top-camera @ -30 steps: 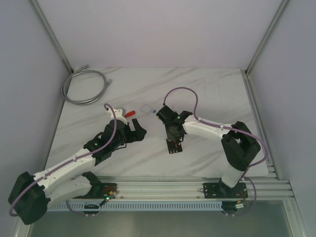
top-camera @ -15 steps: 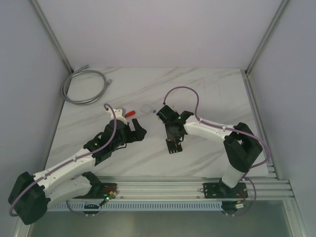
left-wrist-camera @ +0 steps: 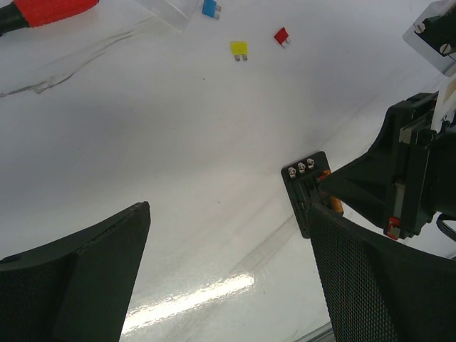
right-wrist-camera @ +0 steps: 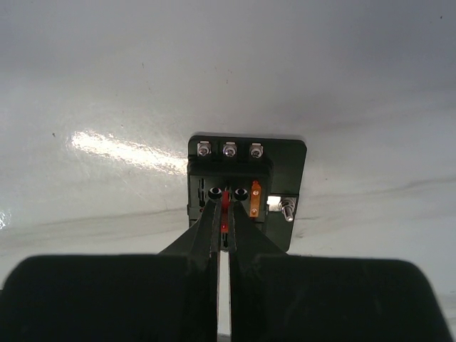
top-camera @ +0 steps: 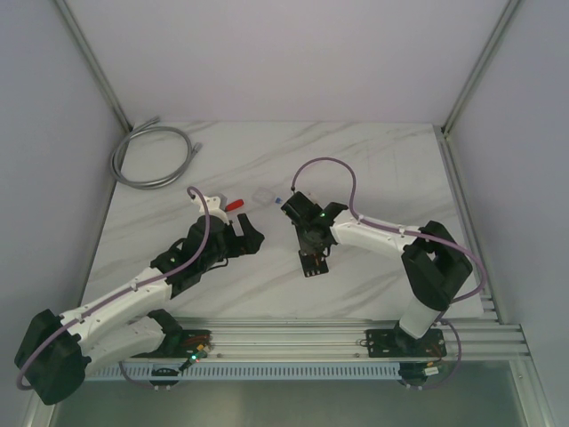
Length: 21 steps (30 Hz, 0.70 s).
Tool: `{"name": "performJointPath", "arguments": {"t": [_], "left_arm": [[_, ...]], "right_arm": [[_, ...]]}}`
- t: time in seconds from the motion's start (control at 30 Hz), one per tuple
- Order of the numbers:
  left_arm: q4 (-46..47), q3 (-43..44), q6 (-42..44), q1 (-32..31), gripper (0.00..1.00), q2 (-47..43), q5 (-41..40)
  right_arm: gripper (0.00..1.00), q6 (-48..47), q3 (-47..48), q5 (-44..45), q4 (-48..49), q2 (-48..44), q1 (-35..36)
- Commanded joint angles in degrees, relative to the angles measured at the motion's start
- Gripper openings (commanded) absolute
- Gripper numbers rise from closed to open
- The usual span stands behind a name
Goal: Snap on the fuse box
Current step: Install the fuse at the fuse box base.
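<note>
Right fingers (right-wrist-camera: 203,234) pinch thin red fuse (right-wrist-camera: 224,206) over slot of flat black plastic fuse box (right-wrist-camera: 285,160), likely for seating; left fingers (left-wrist-camera: 92,271) wide, idle.

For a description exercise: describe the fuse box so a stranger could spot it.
On the white marble table, find the right gripper. At its tips lies a small flat black square plastic fuse box, alone in having three silver screws along one edge.

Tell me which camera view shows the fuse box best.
Right wrist view: the fuse box sits centred and close, its screws and slots readable, with only its near edge behind the right fingers. Left wrist shows it at an angle, partly hidden. Top external shows only a small dark shape.
</note>
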Motion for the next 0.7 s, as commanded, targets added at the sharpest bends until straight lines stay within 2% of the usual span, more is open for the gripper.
{"name": "performJointPath", "arguments": {"t": [0.0,0.67], "left_arm": [[-0.31,0.43,-0.16,0.27,1.00,0.02,0.59],[-0.31,0.70,-0.05,0.22,1.00,0.11,0.59]], "right_arm": [[0.00,-1.43,-1.10,0.41,0.96,0.11,0.55],[0.00,-1.98,-1.32,2.28,0.91,0.49,0.78]]}}
